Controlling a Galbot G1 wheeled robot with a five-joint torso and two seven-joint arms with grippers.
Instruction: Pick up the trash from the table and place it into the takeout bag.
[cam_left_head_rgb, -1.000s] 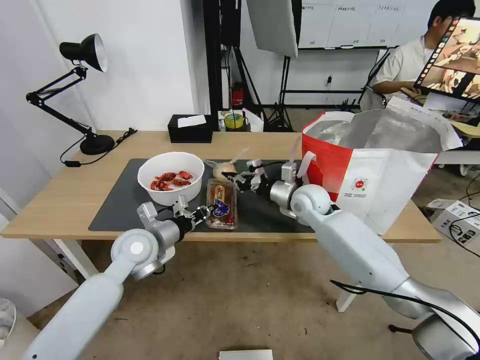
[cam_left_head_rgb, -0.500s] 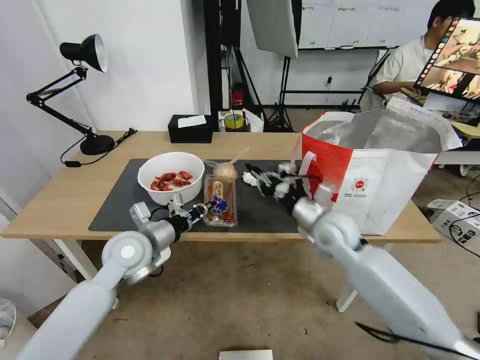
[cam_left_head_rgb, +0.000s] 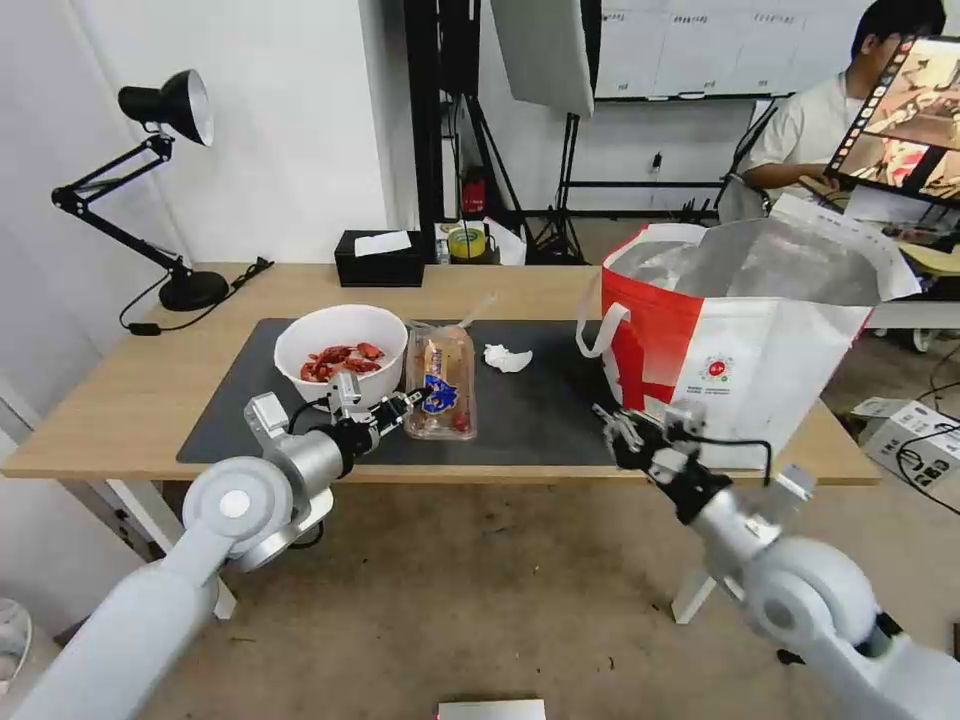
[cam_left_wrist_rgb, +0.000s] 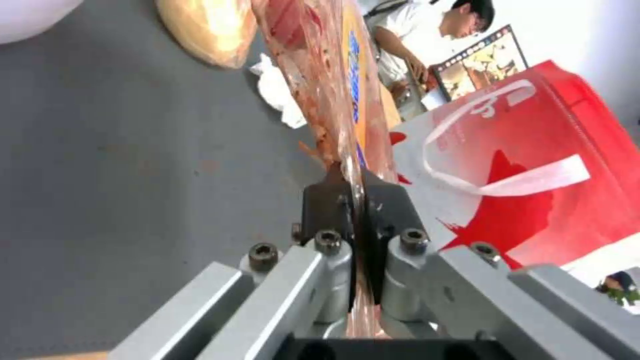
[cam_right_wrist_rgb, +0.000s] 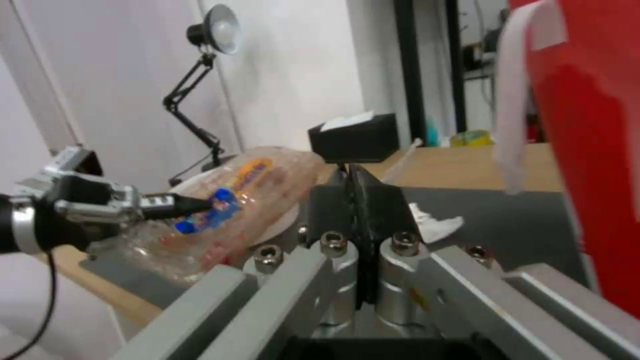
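We have the left gripper (cam_left_head_rgb: 408, 404) with fingers clamped on the left edge of the tray (cam_left_head_rgb: 441, 393), which is held up above the mat, long axis running near-to-far. The bag (cam_left_head_rgb: 740, 350) is off to the tray's right, so the carry goes rightward. Right gripper (cam_left_head_rgb: 622, 432) hangs at the near table edge below the bag, fingers pressed together on nothing; tissue (cam_left_head_rgb: 507, 357) lies between tray and bag.
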